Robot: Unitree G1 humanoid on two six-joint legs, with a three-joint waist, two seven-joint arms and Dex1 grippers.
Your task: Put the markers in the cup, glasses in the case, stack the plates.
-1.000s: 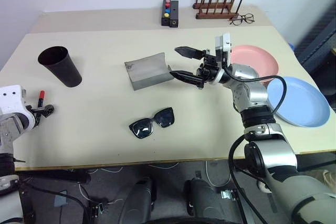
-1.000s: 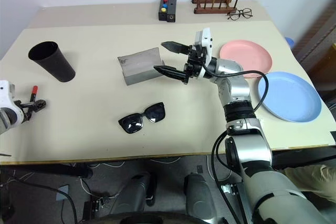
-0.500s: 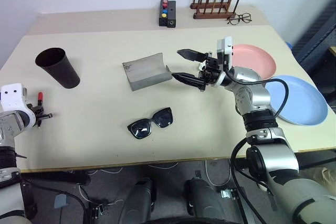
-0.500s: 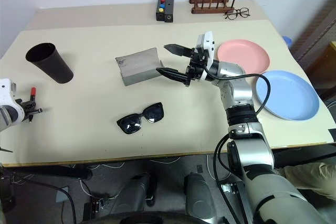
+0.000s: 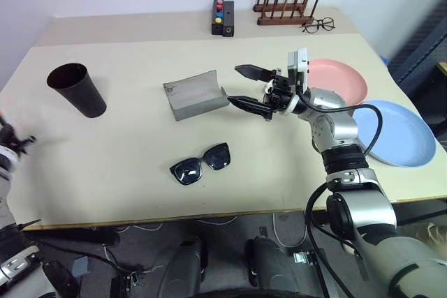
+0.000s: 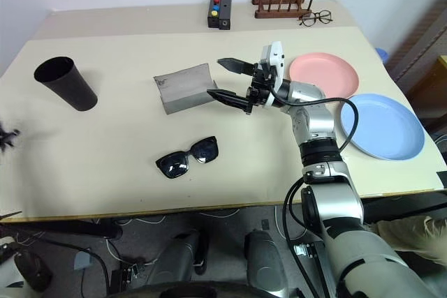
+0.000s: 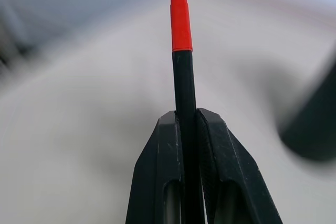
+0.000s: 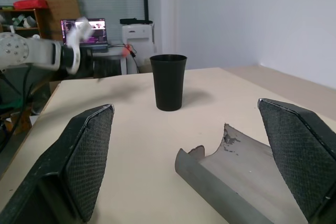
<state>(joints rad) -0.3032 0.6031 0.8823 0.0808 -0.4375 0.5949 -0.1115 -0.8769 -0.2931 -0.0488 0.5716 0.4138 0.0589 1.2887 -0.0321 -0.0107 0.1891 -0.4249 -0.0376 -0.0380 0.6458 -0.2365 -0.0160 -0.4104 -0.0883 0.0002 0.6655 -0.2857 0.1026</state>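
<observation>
My left gripper (image 7: 187,118) is shut on the dark marker, whose red cap (image 7: 180,22) sticks out past the fingertips. It hangs blurred at the table's far left edge (image 5: 12,137), in front of the black cup (image 5: 77,89). The grey case (image 5: 195,94) lies open at mid-table. Just right of it my right gripper (image 5: 239,85) hovers open and empty, its fingers pointing at the case. The black sunglasses (image 5: 201,163) lie nearer the front edge. A pink plate (image 5: 347,83) and a blue plate (image 5: 399,135) sit side by side on the right.
At the back of the table stand a black box with coloured buttons (image 5: 225,17) and a wooden rack (image 5: 283,9), with wire-framed eyeglasses (image 5: 321,26) beside it. Bare table stretches between the cup, the case and the sunglasses.
My left gripper closed on the red-capped marker and lifted it off the table, up and toward the left edge. The right arm has stayed still.
</observation>
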